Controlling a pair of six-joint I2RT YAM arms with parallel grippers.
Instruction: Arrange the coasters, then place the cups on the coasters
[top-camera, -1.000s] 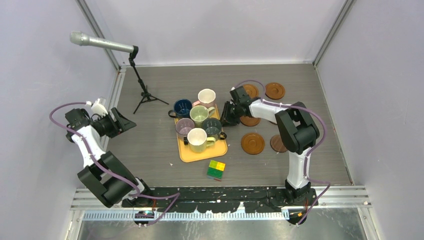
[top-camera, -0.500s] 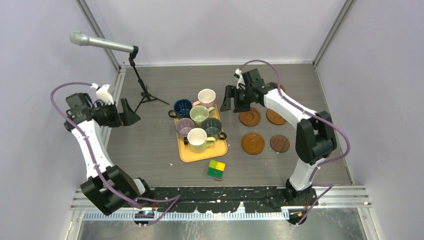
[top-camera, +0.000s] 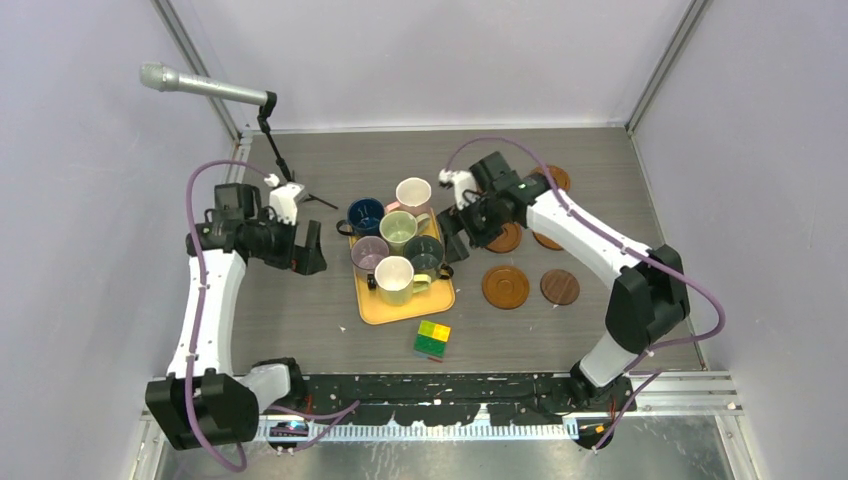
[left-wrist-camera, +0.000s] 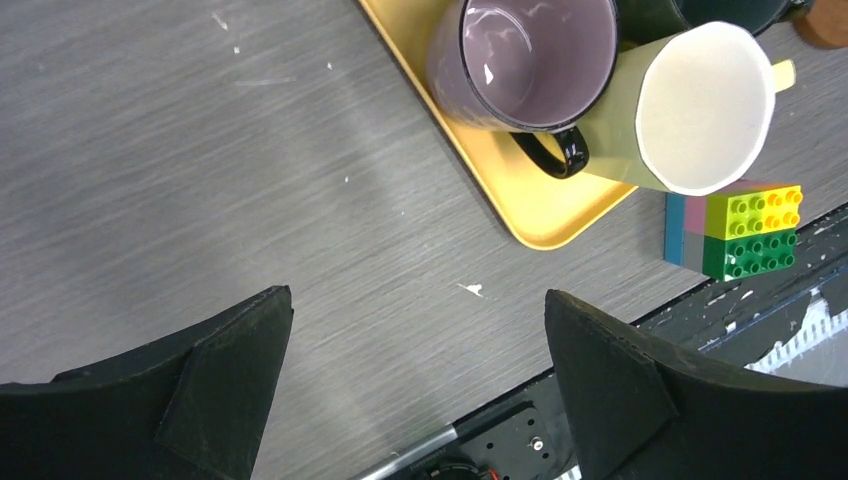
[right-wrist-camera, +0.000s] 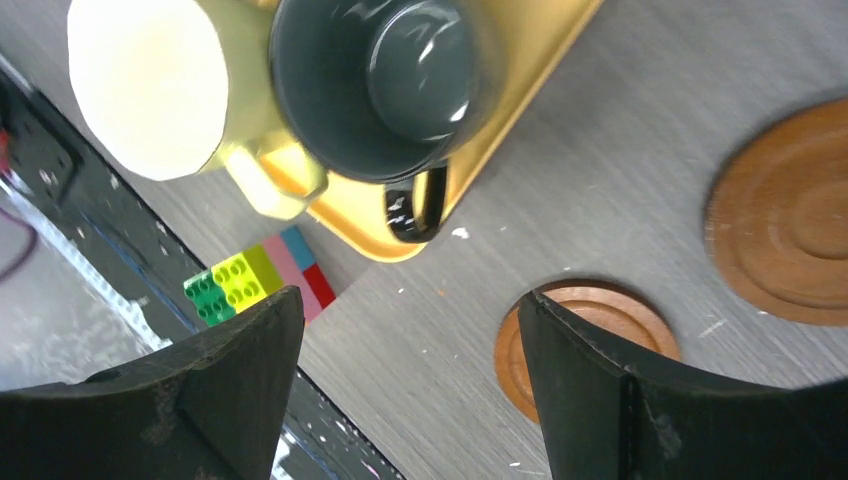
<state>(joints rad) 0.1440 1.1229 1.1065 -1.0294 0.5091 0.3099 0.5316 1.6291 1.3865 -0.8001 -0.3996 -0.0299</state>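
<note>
Six cups stand on the orange tray (top-camera: 405, 300): dark blue (top-camera: 365, 215), white-pink (top-camera: 413, 192), light green (top-camera: 398, 230), mauve (top-camera: 369, 252), dark grey-green (top-camera: 425, 255) and cream (top-camera: 394, 278). Right of the tray lie a reddish coaster (top-camera: 505, 287) and a darker coaster (top-camera: 559, 287). Three more coasters are partly hidden by the right arm. My left gripper (top-camera: 310, 255) hangs open left of the tray, with nothing between its fingers (left-wrist-camera: 417, 300). My right gripper (top-camera: 448, 235) is open at the tray's right edge, above bare table between the grey-green cup (right-wrist-camera: 385, 85) and a coaster (right-wrist-camera: 610, 310).
A yellow-green block (top-camera: 432, 338) sits in front of the tray. A microphone on a tripod stand (top-camera: 290, 190) occupies the back left, close behind the left arm. Walls enclose the table on three sides.
The left arm has swung in from the far left toward the tray. The right gripper has risen at the tray's right edge. Both grippers have opened wider.
</note>
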